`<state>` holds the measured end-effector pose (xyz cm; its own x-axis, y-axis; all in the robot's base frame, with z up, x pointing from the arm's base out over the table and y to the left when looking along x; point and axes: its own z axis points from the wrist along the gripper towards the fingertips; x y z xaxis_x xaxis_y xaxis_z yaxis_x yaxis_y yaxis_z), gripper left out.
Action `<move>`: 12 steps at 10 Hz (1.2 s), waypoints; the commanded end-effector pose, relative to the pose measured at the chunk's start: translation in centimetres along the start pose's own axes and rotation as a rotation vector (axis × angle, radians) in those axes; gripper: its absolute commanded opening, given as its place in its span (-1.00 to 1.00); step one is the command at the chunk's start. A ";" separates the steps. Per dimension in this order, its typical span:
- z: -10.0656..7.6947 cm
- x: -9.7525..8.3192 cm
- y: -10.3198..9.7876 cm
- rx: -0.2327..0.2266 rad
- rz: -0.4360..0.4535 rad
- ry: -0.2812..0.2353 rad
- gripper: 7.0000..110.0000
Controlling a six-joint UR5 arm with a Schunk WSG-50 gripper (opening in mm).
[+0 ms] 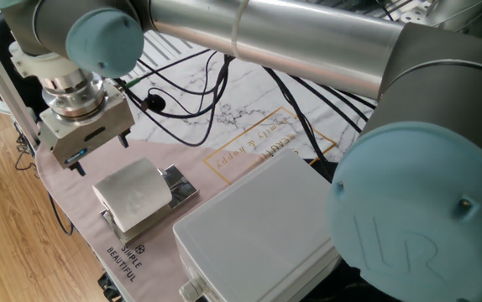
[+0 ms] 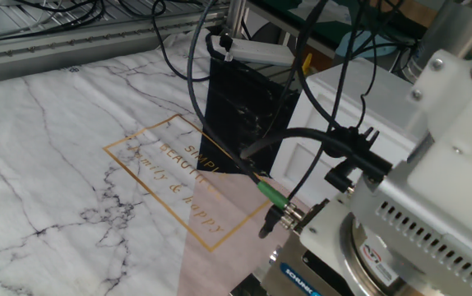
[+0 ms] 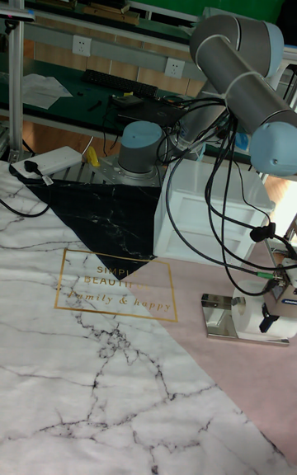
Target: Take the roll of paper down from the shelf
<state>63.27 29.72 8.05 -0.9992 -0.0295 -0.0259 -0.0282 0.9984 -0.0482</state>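
Hovering: gripper [image 1: 101,151] hung above the worktop [image 1: 249,101], at about 10 o'clock from the roll of paper [image 1: 133,193], apart from it.
Jaws: two dark fingertips [image 1: 124,137] stood apart, released, nothing between them.
Roll of paper: lay on its side on the shelf [image 1: 178,186], near the worktop's front edge.
Shelf: chrome plate stuck out at 3 o'clock of the roll; in the tall fixed view it gleamed at [image 3: 224,315].
White box [image 1: 258,235]: at 4 o'clock from the roll, just beside the shelf.
Cables [image 1: 191,80]: trailed across the marble cloth.
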 end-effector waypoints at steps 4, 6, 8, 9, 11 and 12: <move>-0.2 3.8 -1.5 -0.009 0.054 0.027 0.94; -0.5 4.4 -0.7 -0.037 0.069 0.044 0.94; -0.9 3.3 1.6 -0.119 0.150 0.029 0.94; -1.2 3.1 1.8 -0.119 0.155 0.029 0.94; -1.2 4.4 1.9 -0.109 0.156 0.077 0.94; -1.1 4.2 0.9 -0.067 0.136 0.069 0.94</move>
<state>59.42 30.71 8.77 -0.9947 0.1006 0.0215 0.1013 0.9943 0.0328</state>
